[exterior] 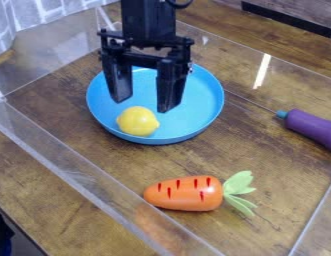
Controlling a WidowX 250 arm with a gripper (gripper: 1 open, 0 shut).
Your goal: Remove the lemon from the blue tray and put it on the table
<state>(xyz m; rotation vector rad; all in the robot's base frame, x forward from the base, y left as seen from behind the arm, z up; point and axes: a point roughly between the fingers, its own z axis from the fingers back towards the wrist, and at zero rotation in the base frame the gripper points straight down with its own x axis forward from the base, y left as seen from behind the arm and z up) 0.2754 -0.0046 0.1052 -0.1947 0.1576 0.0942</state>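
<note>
The yellow lemon (138, 121) lies in the front left part of the round blue tray (201, 108), which rests on the dark wood table (74, 150). My gripper (144, 100) hangs open over the tray, just behind and above the lemon. Its two black fingers (171, 88) point down with a wide gap between them and nothing in it. The left finger stands above the lemon's left side, the right finger to its right. No contact with the lemon shows.
An orange carrot (192, 192) with green leaves lies at the front, right of centre. A purple eggplant (312, 126) sits at the right edge. Clear acrylic walls (74, 195) border the table at the front left and back.
</note>
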